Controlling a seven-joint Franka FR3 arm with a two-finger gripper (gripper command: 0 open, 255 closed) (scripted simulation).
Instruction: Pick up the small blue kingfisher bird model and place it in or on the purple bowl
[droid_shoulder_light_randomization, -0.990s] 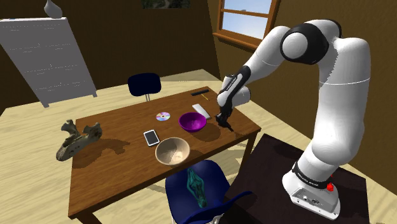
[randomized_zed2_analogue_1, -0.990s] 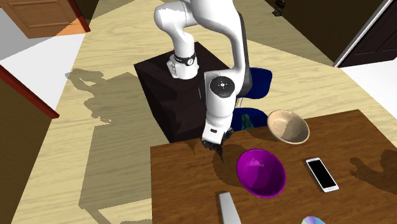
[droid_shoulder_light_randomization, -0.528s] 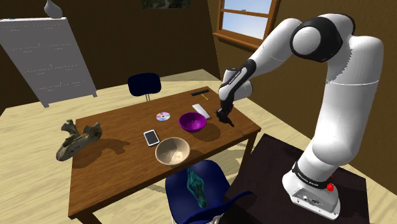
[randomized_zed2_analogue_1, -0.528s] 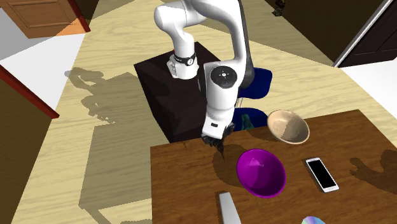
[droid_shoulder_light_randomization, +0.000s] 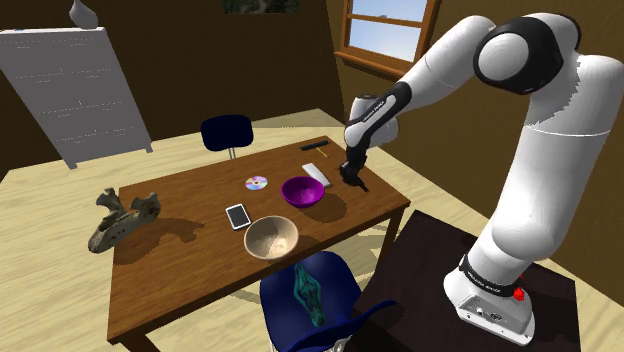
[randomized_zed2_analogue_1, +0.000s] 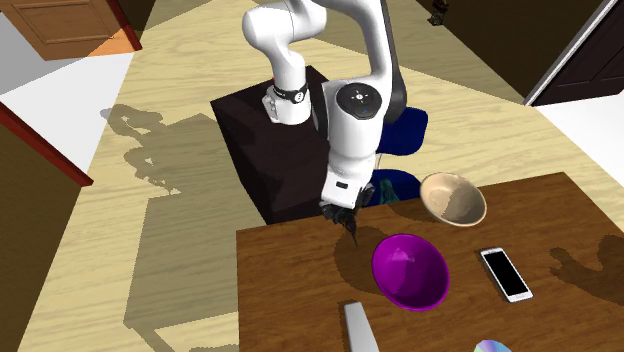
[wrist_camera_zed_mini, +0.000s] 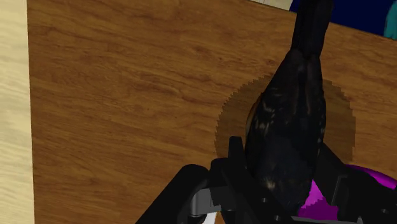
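The bird model looks dark, almost black with faint speckles, and its long tail points away from the hand. My gripper is shut on it, with a finger on each side of its body. In the shoulder view the gripper hangs a little above the wooden table, just to the right of the purple bowl. The second exterior view has the gripper above the table's corner, left of the purple bowl. In the wrist view, the bowl's rim peeks out beside the fingers.
A tan bowl, a phone, a CD and a grey block lie on the table. A driftwood-like piece sits at its far left end. A blue chair holding a teal object stands at the near edge.
The arm has risen and lifted the gripper with the bird off the table. It has also shifted slightly toward the purple bowl.
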